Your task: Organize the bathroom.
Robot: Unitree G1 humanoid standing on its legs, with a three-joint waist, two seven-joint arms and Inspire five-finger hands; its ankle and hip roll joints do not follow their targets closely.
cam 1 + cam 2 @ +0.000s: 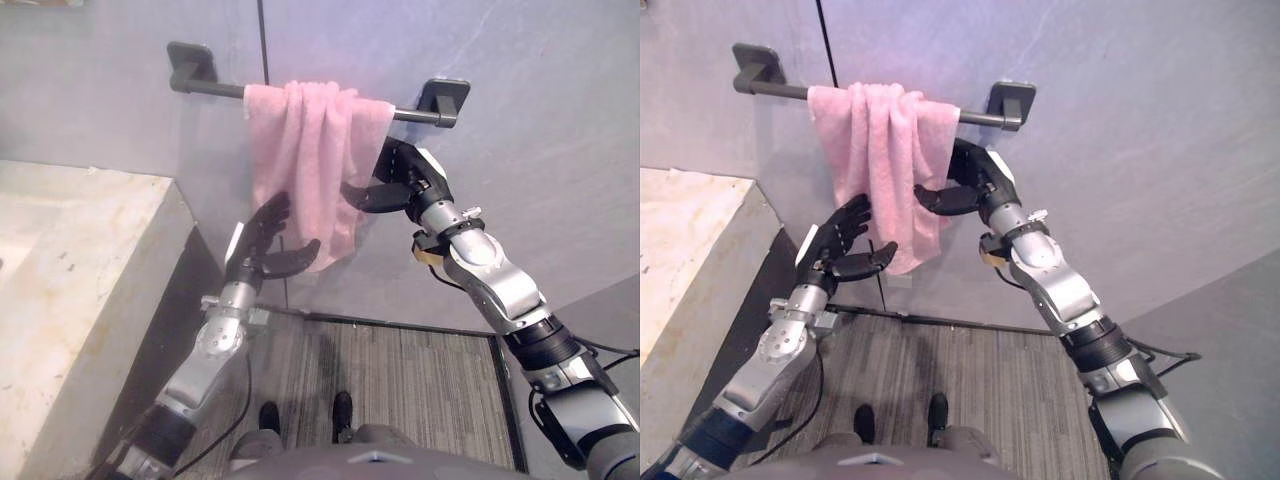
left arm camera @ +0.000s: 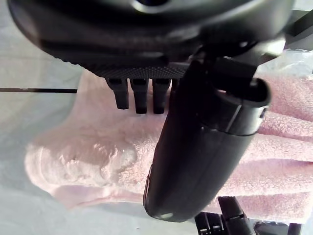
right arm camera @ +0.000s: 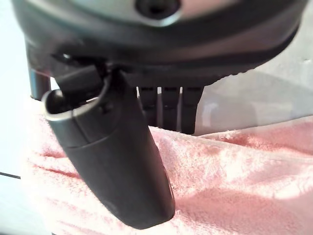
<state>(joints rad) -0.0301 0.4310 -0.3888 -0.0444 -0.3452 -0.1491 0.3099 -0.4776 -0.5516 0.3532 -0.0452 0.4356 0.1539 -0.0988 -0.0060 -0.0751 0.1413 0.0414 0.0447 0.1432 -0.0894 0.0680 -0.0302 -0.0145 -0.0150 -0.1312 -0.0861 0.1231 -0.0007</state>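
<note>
Pink towel (image 1: 312, 170) draped over dark wall rail (image 1: 215, 89), bunched in folds, hanging down against grey wall (image 1: 540, 120); lower corner trailing lowest near the middle. Rail fixed by two dark brackets, towel sitting toward the right-hand one.

Left hand (image 1: 268, 240) raised at the towel's lower left edge, fingers (image 2: 139, 95) straight and spread upward along the cloth, thumb stuck out in front of the cloth; nothing pinched.

Right hand (image 1: 965, 185) up at the towel's right edge just under the rail, fingers extended behind the cloth, thumb jutting across the front; cloth between thumb and fingers, grip loose, not closed.

Pale stone counter (image 1: 80, 260) at left, well apart from the towel. Striped mat (image 1: 420, 380) on floor below.
</note>
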